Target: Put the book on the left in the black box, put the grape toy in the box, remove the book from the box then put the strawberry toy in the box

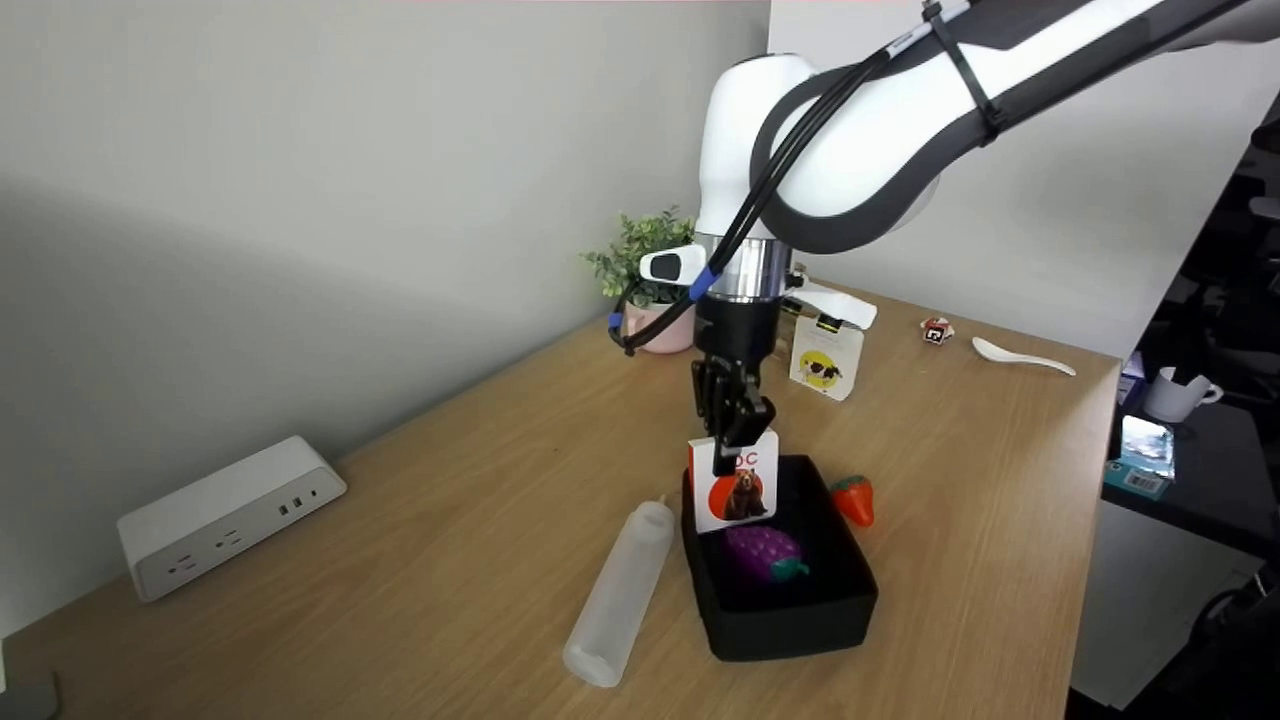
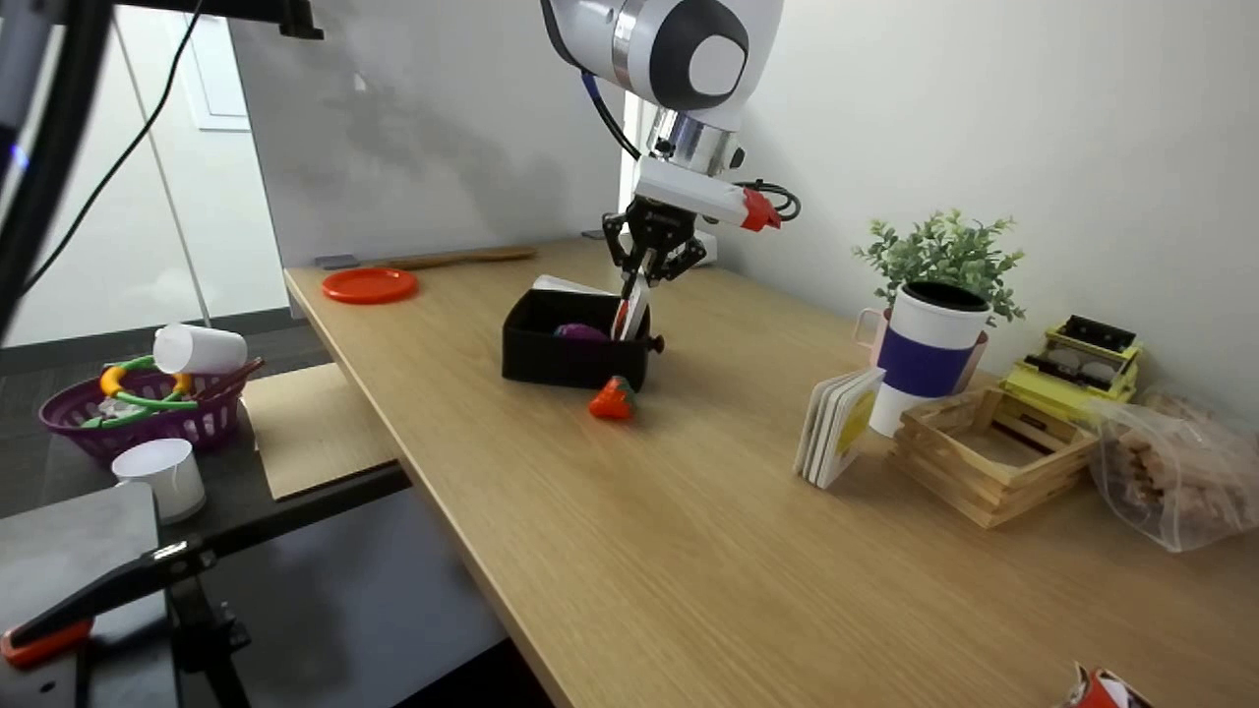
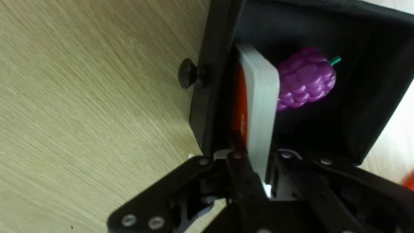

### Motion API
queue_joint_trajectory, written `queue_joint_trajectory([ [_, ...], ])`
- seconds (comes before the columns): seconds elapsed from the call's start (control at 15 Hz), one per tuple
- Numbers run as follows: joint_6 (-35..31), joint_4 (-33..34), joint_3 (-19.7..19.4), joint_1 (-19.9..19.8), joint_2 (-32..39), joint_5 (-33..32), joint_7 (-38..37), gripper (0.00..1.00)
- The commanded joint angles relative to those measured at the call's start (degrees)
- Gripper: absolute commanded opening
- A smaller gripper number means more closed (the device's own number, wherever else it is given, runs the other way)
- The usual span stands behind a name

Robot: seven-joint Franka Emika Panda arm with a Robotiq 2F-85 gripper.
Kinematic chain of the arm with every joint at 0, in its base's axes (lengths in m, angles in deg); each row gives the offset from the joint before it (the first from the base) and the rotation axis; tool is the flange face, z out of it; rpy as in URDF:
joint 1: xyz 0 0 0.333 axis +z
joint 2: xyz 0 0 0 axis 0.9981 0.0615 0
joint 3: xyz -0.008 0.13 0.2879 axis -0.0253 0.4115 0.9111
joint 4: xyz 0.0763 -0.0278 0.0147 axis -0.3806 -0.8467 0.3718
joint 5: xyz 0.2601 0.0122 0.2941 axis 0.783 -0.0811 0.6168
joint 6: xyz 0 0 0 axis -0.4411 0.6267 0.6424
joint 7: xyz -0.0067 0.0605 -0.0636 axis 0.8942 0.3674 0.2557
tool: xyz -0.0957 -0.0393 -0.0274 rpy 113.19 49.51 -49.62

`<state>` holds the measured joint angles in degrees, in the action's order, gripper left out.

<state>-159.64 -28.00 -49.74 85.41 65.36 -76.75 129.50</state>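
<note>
The black box point(image 1: 790, 632) stands on the table and shows in all views point(image 2: 566, 364) point(image 3: 218, 69). A small white and red book with a bear point(image 1: 745, 495) stands nearly upright inside it, at the knob end point(image 2: 632, 313) point(image 3: 263, 106). My gripper point(image 1: 728, 458) points down over that end, its fingers closed on the book's two faces point(image 2: 634, 278) point(image 3: 258, 158). Whether the book touches the box floor I cannot tell. The purple grape toy point(image 1: 765, 553) lies in the box beside the book point(image 2: 580, 332) point(image 3: 305, 77). The red strawberry toy point(image 1: 853, 500) point(image 2: 615, 398) lies on the table outside the box.
A translucent bottle point(image 1: 620, 595) lies close beside the box. A second book with a cow point(image 1: 825, 358) stands farther off, near a potted plant point(image 2: 942, 258), a tumbler point(image 2: 925, 359) and a wooden crate point(image 2: 993, 457). A white power strip point(image 1: 230, 515) lies by the wall.
</note>
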Motion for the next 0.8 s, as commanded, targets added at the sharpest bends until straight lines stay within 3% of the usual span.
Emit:
queue_joint_trajectory([
  [0.0,1.3,0.0,-1.0,1.2,-1.3,-0.8,-1.4,0.04],
  [0.73,-0.2,-8.5,-2.7,6.0,-12.9,-9.0,-12.9,0.04],
])
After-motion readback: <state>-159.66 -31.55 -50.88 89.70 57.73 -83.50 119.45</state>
